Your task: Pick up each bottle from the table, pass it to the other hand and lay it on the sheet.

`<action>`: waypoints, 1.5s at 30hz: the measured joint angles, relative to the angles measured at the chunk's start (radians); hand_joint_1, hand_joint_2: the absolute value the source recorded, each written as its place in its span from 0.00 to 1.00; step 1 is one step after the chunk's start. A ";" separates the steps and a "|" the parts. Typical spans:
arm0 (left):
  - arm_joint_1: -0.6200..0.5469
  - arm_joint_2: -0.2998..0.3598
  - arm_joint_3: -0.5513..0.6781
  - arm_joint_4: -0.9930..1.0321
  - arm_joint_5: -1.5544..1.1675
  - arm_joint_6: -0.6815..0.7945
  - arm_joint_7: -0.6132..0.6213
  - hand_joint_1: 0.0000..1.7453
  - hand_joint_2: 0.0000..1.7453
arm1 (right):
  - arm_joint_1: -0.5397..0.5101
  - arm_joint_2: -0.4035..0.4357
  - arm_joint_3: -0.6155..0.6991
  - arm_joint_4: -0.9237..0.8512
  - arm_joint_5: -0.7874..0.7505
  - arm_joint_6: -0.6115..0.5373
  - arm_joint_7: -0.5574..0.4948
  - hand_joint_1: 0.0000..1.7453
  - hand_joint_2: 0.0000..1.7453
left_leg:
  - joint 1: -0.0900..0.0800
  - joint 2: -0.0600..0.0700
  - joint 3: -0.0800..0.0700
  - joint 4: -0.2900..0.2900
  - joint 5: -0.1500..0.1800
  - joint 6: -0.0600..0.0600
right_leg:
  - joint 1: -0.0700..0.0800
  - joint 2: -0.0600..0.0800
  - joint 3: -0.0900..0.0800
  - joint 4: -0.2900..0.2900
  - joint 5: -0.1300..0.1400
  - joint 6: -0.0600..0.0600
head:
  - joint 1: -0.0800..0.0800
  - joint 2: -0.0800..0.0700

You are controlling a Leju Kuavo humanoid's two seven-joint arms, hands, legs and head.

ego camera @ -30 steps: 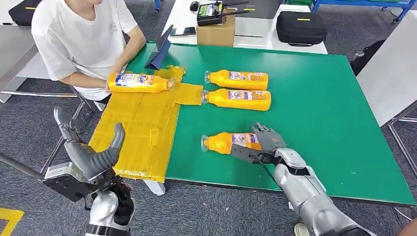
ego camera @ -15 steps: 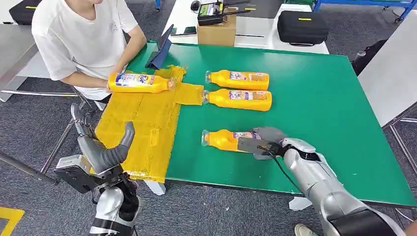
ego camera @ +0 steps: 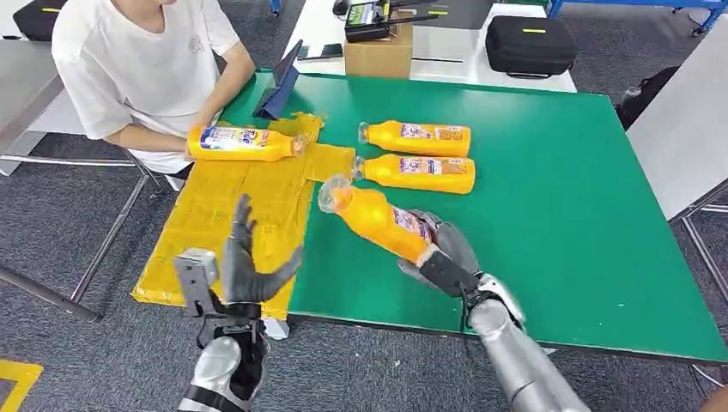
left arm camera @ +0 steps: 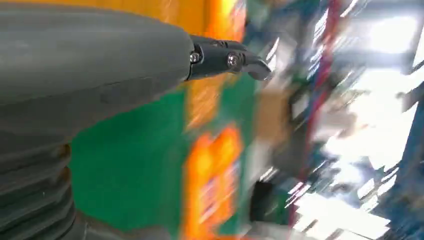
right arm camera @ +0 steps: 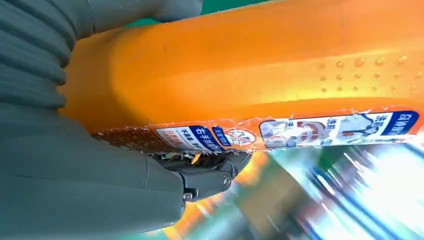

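- Currently the right hand (ego camera: pixel 439 257) is grasping an orange bottle (ego camera: pixel 376 219) by its base, holding it tilted above the green table (ego camera: pixel 558 197), neck pointing far-left toward the yellow sheet (ego camera: pixel 236 215).
- Left hand (ego camera: pixel 249 268) is hovering over the sheet's near edge, released, fingers spread, holding nothing.
- Two more bottles (ego camera: pixel 415 137) (ego camera: pixel 414 172) are lying side by side farther back on the table.
- A person (ego camera: pixel 142 64) at far left is holding a fourth bottle (ego camera: pixel 245 143) lying on the sheet.

A person in a white shirt (ego camera: pixel 137 64) sits at the green bench's (ego camera: pixel 558 189) far left corner. Beyond it, a cardboard box (ego camera: pixel 378 56) and a black case (ego camera: pixel 530 45) rest on a white table (ego camera: pixel 446 64).
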 measured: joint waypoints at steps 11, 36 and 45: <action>0.004 0.019 -0.122 0.150 -0.126 -0.190 -0.018 0.00 1.00 | 0.148 0.061 -0.032 -0.386 0.011 -0.068 -0.114 1.00 1.00 | -0.001 0.001 -0.004 0.000 -0.001 0.000 | -0.001 0.000 -0.004 0.000 0.000 0.000 | 0.000 0.000; 0.078 0.007 -0.144 -0.071 0.251 -0.259 -0.101 1.00 1.00 | 0.152 0.100 0.268 -0.197 0.141 -0.037 -0.007 1.00 1.00 | 0.000 0.001 -0.005 0.000 -0.001 0.000 | -0.001 0.000 -0.006 0.000 -0.001 0.000 | 0.000 0.000; 0.060 0.011 -0.140 -0.063 0.407 -0.396 -0.026 1.00 1.00 | 0.170 0.097 0.267 -0.195 0.113 -0.033 -0.008 0.00 0.00 | 0.000 0.001 -0.006 0.000 -0.001 0.000 | -0.001 0.000 -0.007 0.000 -0.001 0.000 | 0.000 0.000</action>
